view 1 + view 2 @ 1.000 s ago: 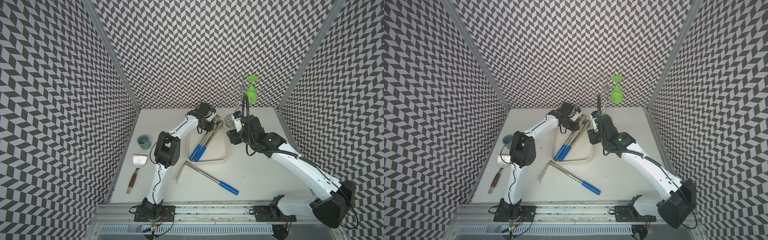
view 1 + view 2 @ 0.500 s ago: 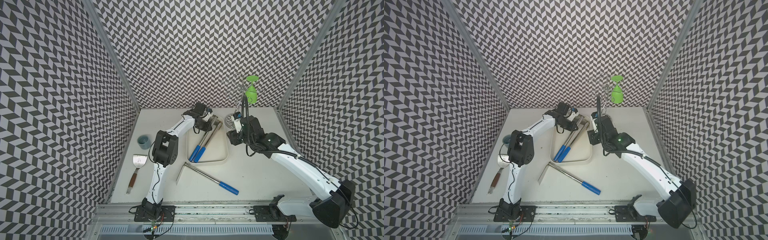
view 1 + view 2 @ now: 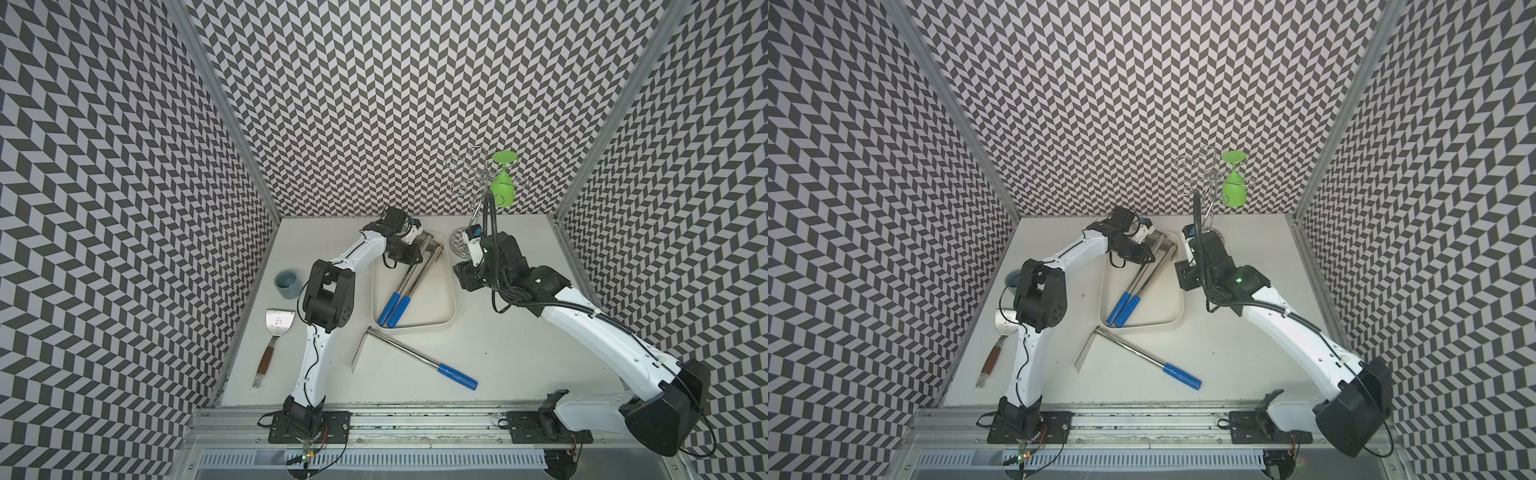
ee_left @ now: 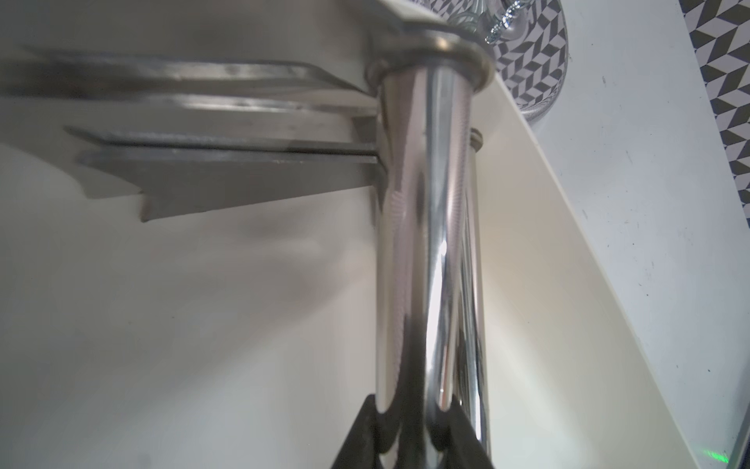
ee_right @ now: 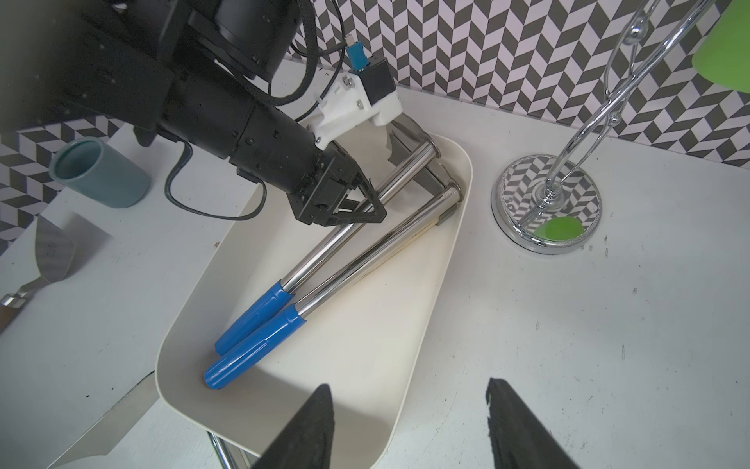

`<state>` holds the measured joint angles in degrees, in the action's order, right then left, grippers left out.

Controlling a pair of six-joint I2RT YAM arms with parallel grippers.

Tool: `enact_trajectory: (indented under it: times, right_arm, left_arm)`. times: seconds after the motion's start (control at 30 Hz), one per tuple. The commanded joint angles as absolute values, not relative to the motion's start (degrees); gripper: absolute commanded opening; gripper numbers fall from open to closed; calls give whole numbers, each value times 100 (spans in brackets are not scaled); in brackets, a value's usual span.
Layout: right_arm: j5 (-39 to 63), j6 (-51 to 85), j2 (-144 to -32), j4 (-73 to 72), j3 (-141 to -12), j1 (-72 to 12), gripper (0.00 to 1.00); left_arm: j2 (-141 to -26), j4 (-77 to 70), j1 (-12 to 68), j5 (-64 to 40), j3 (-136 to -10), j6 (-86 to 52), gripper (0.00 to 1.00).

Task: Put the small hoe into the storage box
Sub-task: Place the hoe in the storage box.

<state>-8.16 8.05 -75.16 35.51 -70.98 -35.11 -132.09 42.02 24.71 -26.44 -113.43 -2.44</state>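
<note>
The storage box (image 3: 451, 291), a shallow cream tub, stands mid-table in both top views (image 3: 1181, 291). Two small hoes with chrome shafts and blue handles lie side by side inside it. My left gripper (image 5: 365, 207) is shut on the shaft of one small hoe (image 5: 320, 251), near its head at the far end of the box. In the left wrist view the fingertips (image 4: 377, 414) flank that shaft (image 4: 422, 243). A third hoe (image 3: 409, 353) lies on the table in front of the box. My right gripper (image 5: 410, 394) hangs open and empty over the box's right rim (image 5: 426, 325).
A grey-blue cup (image 3: 286, 283) and a wooden-handled spatula (image 3: 274, 336) sit left of the left arm. A chrome glass rack (image 3: 459, 243) holding a green glass (image 3: 503, 187) stands at the back right, close to the right wrist.
My left wrist has shifted a little to the left over the far end of the box, still on the hoe's shaft. The right arm has stayed put.
</note>
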Motion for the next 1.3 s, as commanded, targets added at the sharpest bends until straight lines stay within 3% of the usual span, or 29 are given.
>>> enact_trajectory:
  times: [0.0, 0.27, 0.37, 0.5, 0.87, 1.27]
  right_arm:
    - [-865, 810, -7451, 3309, -7022, -3516, 61]
    - [-874, 809, -7460, 3323, -7031, -3518, 61]
    - [-905, 793, -7458, 3354, -7049, -3516, 61]
    - [-916, 791, -7481, 3353, -7058, -3520, 61]
    - [-863, 800, -7563, 3331, -7122, -3517, 61]
    - [-761, 826, -7530, 3303, -7053, -3524, 61]
  left_arm:
    - [-13458, 4494, 2512, -2869, -11325, -461, 30]
    - [-13712, 4373, 2538, -2980, -11512, -607, 34]
    - [-13534, 4376, 2548, -2919, -11549, -591, 26]
    - [-13137, 4427, 2594, -2769, -11574, -379, 1]
    - [-11982, 4436, 2707, -1627, -11426, -252, 0]
    - [-12094, 4254, 2233, -3770, -10519, -1186, 0]
